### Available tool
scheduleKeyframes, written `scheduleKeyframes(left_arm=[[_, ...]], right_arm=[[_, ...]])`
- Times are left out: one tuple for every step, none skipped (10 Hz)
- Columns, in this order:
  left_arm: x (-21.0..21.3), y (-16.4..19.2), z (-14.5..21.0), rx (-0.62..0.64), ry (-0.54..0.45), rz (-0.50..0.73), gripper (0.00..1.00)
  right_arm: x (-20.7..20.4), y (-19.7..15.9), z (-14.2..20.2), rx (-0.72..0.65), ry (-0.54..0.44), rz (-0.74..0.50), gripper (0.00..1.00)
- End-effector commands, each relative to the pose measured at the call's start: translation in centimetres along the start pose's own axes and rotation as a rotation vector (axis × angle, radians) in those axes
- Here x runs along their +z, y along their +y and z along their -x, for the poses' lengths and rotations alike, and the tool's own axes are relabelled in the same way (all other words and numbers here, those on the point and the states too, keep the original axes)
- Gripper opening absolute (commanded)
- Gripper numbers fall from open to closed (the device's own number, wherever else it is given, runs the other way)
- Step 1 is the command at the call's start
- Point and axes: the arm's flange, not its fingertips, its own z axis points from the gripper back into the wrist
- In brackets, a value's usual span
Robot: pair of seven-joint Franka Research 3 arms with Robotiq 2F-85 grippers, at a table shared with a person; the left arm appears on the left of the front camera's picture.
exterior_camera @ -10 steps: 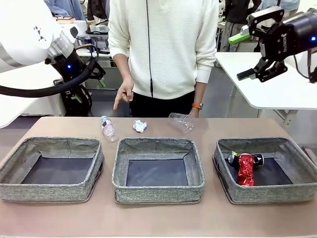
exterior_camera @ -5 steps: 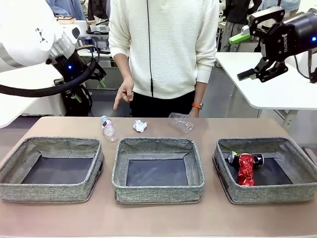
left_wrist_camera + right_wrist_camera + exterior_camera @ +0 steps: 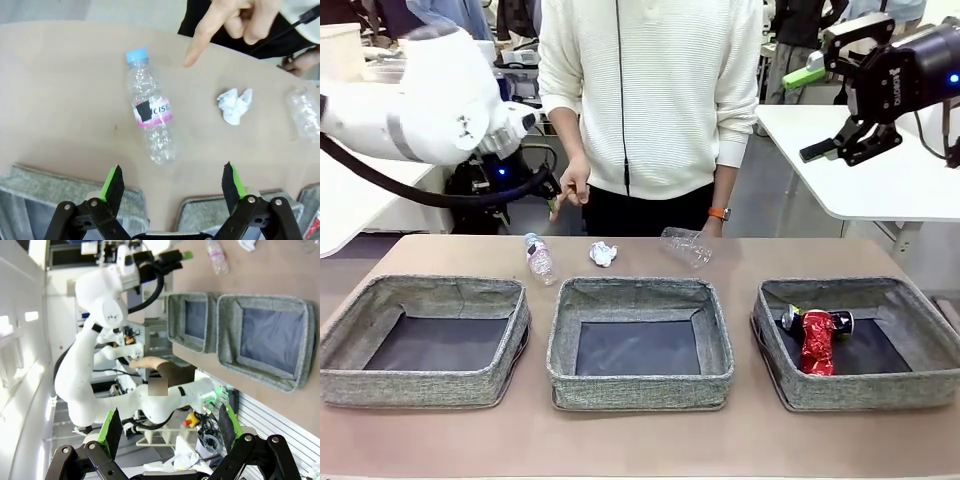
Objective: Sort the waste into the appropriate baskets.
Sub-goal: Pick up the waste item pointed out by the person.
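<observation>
Left gripper (image 3: 171,174) hangs above the table (image 3: 640,440), jaws spread wide, holding nothing. The clear plastic bottle (image 3: 150,119) lies on the table just ahead of it, blue cap toward the person. The person's hand (image 3: 235,20) points a finger down near the cap. Next along are the crumpled white paper (image 3: 603,254) and the clear plastic cup (image 3: 686,246) on its side, all beyond the left basket (image 3: 420,385) and middle basket (image 3: 640,385). The right basket (image 3: 860,392) holds the crushed red can (image 3: 817,342) against a dark can (image 3: 840,322). Right gripper (image 3: 810,112) is raised high, jaws wide apart, holding nothing.
</observation>
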Motion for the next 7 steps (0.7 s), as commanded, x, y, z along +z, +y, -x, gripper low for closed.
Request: scheduleKeyframes(left_arm=[[-1.6,-0.8,-1.6,-0.008,0.064,-0.051,1.00],[-3.4,-0.9,-1.7,0.009,0.076,-0.101,1.00],[-5.1,-1.0,-1.7,-0.003,0.096,-0.083,1.00],[-6.8,-1.0,-1.8,0.008,0.086,-0.079,1.00],[-8.2,-0.7,-2.0,0.025,0.086,-0.086,1.00],[-9.6,-0.4,-2.2,0.029,0.095,-0.067,1.00],[-10.7,0.0,-2.4,0.043,0.099,-0.092,1.00]], right_arm=[[-0.1,0.1,0.0,0.010,-0.003,-0.027,1.00],[-0.1,0.1,0.0,0.010,-0.003,-0.027,1.00],[-0.1,0.1,0.0,0.010,-0.003,-0.027,1.00],[-0.1,0.1,0.0,0.010,-0.003,-0.027,1.00],[-0.1,0.1,0.0,0.010,-0.003,-0.027,1.00],[-0.1,0.1,0.0,0.010,-0.003,-0.027,1.00],[-0.1,0.1,0.0,0.010,-0.003,-0.027,1.00]])
